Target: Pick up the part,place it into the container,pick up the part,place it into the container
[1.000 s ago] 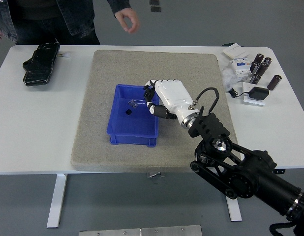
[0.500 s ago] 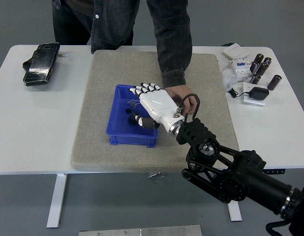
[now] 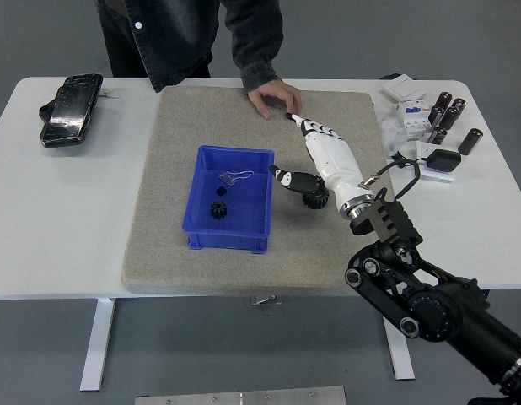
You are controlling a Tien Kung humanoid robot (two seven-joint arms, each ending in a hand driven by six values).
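the right hand [image 3: 315, 160] has pulled back out of the bin [image 3: 231, 199] to the mat [image 3: 172, 169] on its right, fingers now stretched flat and holding nothing. one gear [image 3: 217, 209] lies in the bin; a new gear [image 3: 314, 198] sits just under the palm. the person's hand [image 3: 273, 95] has retreated to the mat's far edge. second pick comes next.

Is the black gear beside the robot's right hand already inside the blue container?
No. That black gear lies on the grey mat, right of the blue container, under the right hand.
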